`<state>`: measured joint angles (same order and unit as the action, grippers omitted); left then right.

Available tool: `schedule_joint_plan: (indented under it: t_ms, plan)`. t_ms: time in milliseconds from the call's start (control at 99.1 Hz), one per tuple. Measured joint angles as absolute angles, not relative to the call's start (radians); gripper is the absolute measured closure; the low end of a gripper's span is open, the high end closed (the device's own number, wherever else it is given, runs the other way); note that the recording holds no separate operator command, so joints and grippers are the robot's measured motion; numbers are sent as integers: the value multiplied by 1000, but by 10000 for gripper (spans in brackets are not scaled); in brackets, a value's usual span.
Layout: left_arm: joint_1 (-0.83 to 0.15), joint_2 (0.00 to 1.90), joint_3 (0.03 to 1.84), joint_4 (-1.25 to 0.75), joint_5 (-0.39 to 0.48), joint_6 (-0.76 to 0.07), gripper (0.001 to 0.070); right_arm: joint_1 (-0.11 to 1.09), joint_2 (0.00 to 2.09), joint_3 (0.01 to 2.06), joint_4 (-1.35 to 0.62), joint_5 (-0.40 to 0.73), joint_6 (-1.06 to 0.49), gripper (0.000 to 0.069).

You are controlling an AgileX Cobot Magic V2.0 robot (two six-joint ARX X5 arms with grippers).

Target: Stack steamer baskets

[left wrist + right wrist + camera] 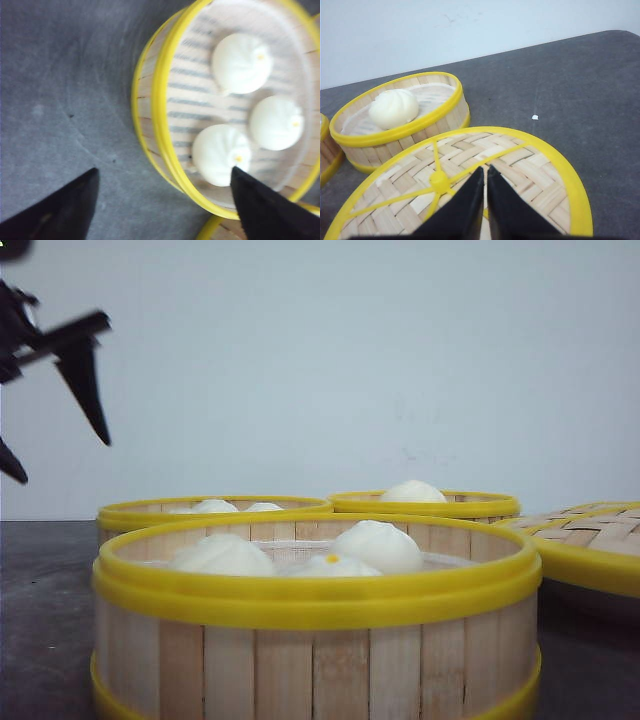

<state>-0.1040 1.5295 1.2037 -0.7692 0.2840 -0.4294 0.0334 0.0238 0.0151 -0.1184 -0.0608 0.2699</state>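
Three steamer baskets of pale slats with yellow bands hold white buns: a near one [316, 640], one at the back left [210, 512] and one at the back right [430, 503]. My left gripper [62, 458] hangs open high at the left. In the left wrist view it [163, 171] straddles the yellow rim of a three-bun basket [161, 125], one finger over the table and the other over a bun, without touching. My right gripper [486, 170] is shut just above the woven lid [530, 160], near a basket with one bun [402, 120].
The flat woven lid [590, 540] with a yellow rim lies right of the near basket. Another basket's rim [215, 227] sits close beside the three-bun basket. The dark grey table [580, 90] runs back to a pale wall.
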Motion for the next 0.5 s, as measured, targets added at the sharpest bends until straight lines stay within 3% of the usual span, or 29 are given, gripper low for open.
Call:
schedule_joint_plan:
  t_ms: [81, 252, 373, 504]
  plan:
    - [-115, 1617, 1283, -840, 281, -399, 182, 33, 24, 15, -119, -61, 270, 684]
    - [-139, 1715, 1383, -910, 177, -362, 303, 33, 24, 15, -120, -61, 270, 684]
    - [-135, 1737, 1389, -901, 155, -357, 320, 33, 24, 15, -118, -70, 270, 684]
    - [-135, 1746, 1389, -891, 154, -353, 320, 33, 24, 15, -24, -158, 270, 684]
